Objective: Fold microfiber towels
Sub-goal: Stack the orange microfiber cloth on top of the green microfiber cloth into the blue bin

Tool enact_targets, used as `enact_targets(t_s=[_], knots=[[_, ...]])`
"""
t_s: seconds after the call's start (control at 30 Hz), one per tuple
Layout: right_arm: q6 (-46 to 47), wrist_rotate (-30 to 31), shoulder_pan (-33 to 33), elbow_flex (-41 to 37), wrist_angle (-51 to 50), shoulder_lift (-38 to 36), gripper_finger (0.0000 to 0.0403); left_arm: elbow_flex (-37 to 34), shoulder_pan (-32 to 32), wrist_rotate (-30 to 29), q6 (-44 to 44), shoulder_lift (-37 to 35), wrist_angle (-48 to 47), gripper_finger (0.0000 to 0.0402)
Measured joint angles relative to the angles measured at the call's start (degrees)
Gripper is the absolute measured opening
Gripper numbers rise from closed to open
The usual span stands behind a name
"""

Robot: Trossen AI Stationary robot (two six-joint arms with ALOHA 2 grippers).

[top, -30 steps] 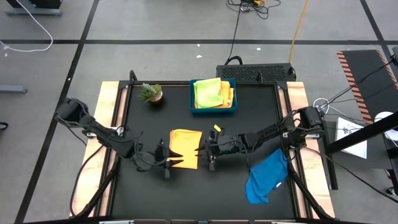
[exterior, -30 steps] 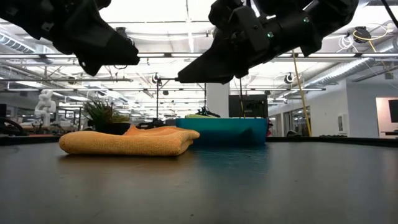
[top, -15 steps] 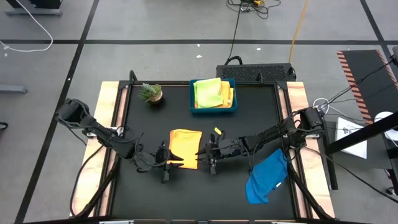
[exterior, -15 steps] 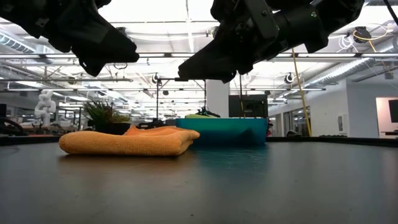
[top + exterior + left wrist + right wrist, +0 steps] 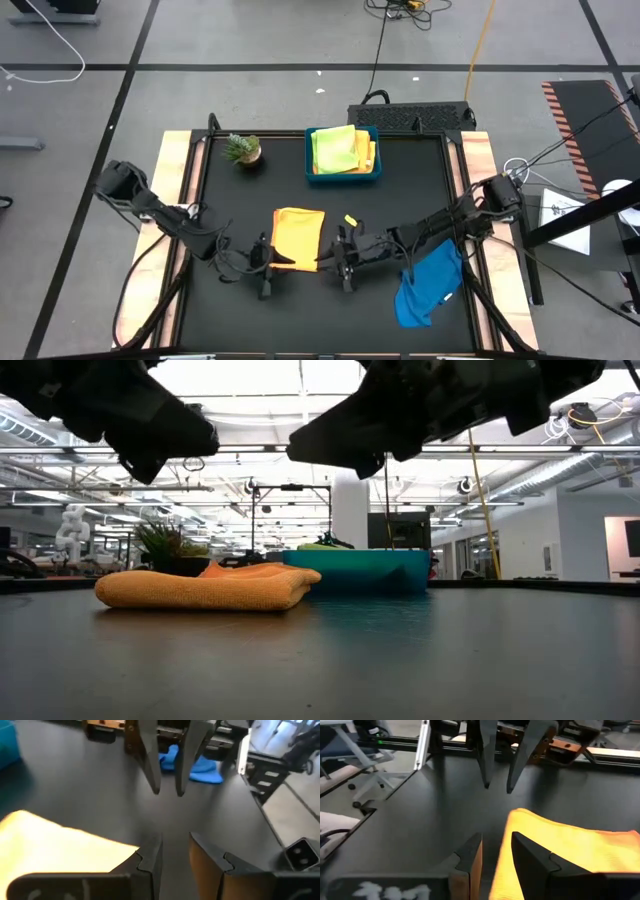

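**Table stock: towels, tray and both grippers**

- Folded orange towel (image 5: 298,238): flat near the table's middle, edges squared, nothing holding it; bare black table (image 5: 240,200) on every side.
- Left gripper (image 5: 277,262): raised above the table at the towel's near left corner; fingers (image 5: 150,865) parted by a narrow gap, nothing between them.
- Right gripper (image 5: 328,257): raised off the near right corner, facing the left gripper; fingers (image 5: 470,852) likewise slightly apart and empty.
- Blue towel (image 5: 429,285): crumpled, unfolded, at the table's near right edge under the right arm, well apart from the orange towel.
- Blue tray (image 5: 342,178): at the far edge, holding a lime green towel (image 5: 334,149) with a yellow towel (image 5: 366,152) beside it.
- Small potted plant (image 5: 242,150): far left corner.
- Open surface: wide bare strip along the near edge, seen across the low view.
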Motion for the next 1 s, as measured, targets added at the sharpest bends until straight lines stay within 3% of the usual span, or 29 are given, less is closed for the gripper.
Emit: enact_targets(t_s=[0.37, 0.53, 0.73, 1.0], knots=[[-1.52, 0.08, 3.63, 0.02, 3.71, 4.44, 0.0109, 0.01, -3.54, 1.08, -0.82, 7.73, 4.47, 0.0093], [-2.21, 0.20, 4.64, 0.38, 9.68, 8.19, 0.0154, 0.01, -3.74, 1.49, -1.70, 9.23, 4.26, 0.0093], [-4.86, 0.68, 4.31, 4.76, 7.93, 14.61, 0.0211, 0.01, -4.09, 1.34, -1.65, 9.71, 4.10, 0.0093], [-11.92, 13.22, 3.88, 6.97, -0.02, 17.20, 0.0223, 0.01, -3.77, -0.05, -1.10, 9.71, 4.19, 0.0093]])
